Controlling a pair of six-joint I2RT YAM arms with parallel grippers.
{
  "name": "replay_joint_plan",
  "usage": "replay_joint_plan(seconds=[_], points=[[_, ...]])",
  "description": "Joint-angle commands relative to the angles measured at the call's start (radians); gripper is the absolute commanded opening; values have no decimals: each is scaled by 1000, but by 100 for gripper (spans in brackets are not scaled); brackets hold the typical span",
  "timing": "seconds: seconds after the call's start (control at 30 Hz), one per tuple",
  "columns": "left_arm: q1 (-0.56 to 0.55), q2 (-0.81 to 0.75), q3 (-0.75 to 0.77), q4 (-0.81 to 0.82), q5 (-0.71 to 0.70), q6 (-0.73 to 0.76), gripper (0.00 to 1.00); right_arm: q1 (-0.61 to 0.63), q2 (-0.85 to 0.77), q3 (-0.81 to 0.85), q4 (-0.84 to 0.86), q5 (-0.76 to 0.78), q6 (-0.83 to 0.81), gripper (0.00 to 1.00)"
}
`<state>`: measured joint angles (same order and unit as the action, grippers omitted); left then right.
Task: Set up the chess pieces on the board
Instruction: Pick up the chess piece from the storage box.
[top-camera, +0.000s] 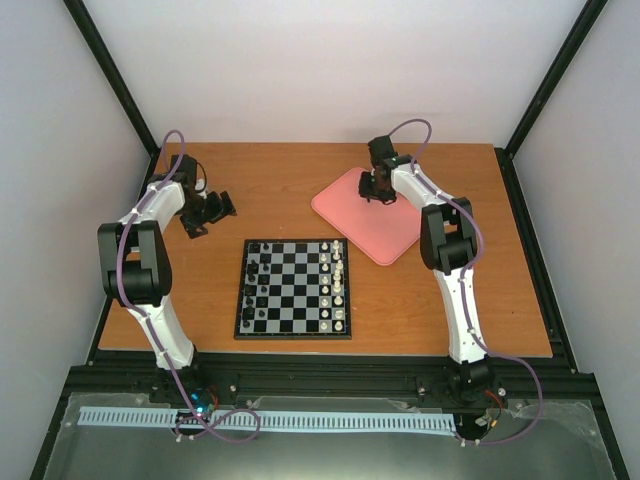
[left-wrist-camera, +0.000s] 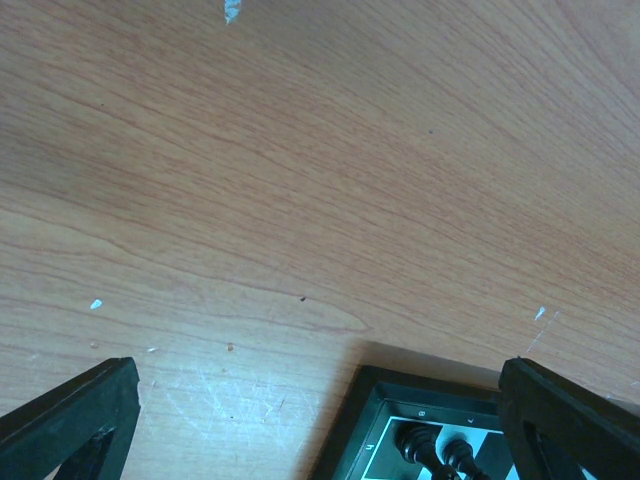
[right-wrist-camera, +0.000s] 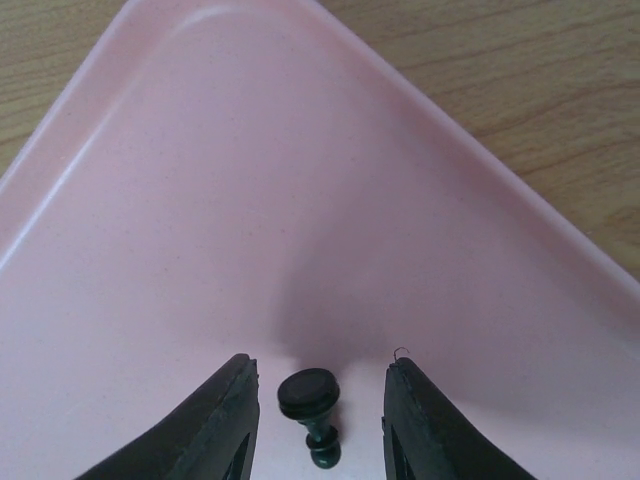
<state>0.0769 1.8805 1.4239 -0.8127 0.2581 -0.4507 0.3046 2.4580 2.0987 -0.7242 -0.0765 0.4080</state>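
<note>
Nearest, the chessboard (top-camera: 293, 287) is sitting mid-bench (top-camera: 500, 300), with black pieces (top-camera: 256, 285) filling its left columns and white pieces (top-camera: 338, 285) lining its right edge. Farther back on the left, the left gripper (top-camera: 218, 208) is hanging over bare wood just beyond the board's far-left corner, jaws spread to their widest and carrying nothing. Farthest, on the right, the right gripper (right-wrist-camera: 318, 365) is hovering low over the pink tray (top-camera: 385, 235). Its jaws are partly narrowed and straddling a black pawn (right-wrist-camera: 308, 395) that is lying on its side. Gaps are showing on both sides of the pawn, so nothing is being gripped yet.

Picking up this pawn looks like the step in hand. Doing it well is likely meaning three things: centring the pawn between the fingers (right-wrist-camera: 225, 420), closing slowly across its wide base rather than its thin neck, and lifting straight up. Because the pawn is lying down, it is probably needing care to end upright on its square.

The board is looking flat and rigid, with matte black and light-grey checks inside a dark border. The bench is showing warm wood grain flecked with small scuffs. The tray is reading as smooth pink plastic, round-cornered with a shallow raised lip. The pawn is dark and turned, with a disc base, slim neck and ball head, so it is liable to roll. The fingers are appearing hard, black and blunt.
</note>
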Motion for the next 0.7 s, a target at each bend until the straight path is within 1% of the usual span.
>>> replay_joint_plan(seconds=[0.0, 0.13, 0.27, 0.4, 0.67], points=[[0, -24, 2, 2, 4, 12, 100, 7, 33, 28, -26, 37, -24, 41], [0, -24, -2, 3, 5, 12, 100, 6, 60, 64, -47, 35, -45, 37], [0, -23, 2, 2, 6, 11, 100, 8, 80, 78, -66, 28, -66, 36], [0, -14, 12, -2, 7, 10, 100, 8, 80, 78, -75, 36, -76, 31], [0, -9, 25, -5, 4, 9, 100, 8, 62, 60, -83, 50, -74, 29]])
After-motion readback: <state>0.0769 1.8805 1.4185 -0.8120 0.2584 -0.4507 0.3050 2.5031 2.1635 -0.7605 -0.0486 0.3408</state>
